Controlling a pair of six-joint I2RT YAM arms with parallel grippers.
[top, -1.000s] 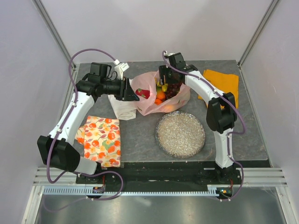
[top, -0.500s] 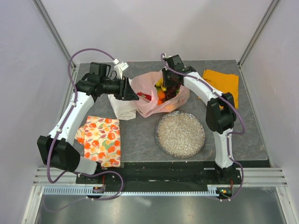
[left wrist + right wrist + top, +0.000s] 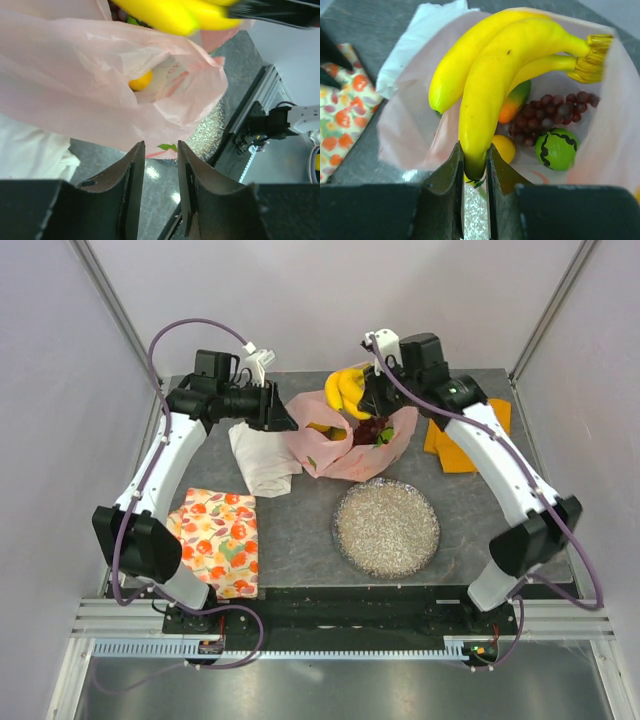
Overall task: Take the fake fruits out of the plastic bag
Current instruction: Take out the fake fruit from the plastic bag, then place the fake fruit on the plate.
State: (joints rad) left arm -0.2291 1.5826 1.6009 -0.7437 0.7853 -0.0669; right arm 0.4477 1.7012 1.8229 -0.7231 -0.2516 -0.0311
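Right wrist: right gripper (image 3: 474, 150) clamped on banana bunch (image 3: 490, 75) tip above plastic bag (image 3: 405, 125); left wrist: left gripper (image 3: 161, 145) fingers narrowly apart, bag edge at tips, not gripping.

Left arm (image 3: 165, 465) reaching forward, fingers (image 3: 132, 190) partly open beside plastic bag (image 3: 75, 85); right arm (image 3: 500, 455) extended, fingers (image 3: 447, 185) clamped on banana bunch (image 3: 490, 75).

The top camera looks down from behind; both wrist cameras closely face the plastic bag (image 3: 340, 462).
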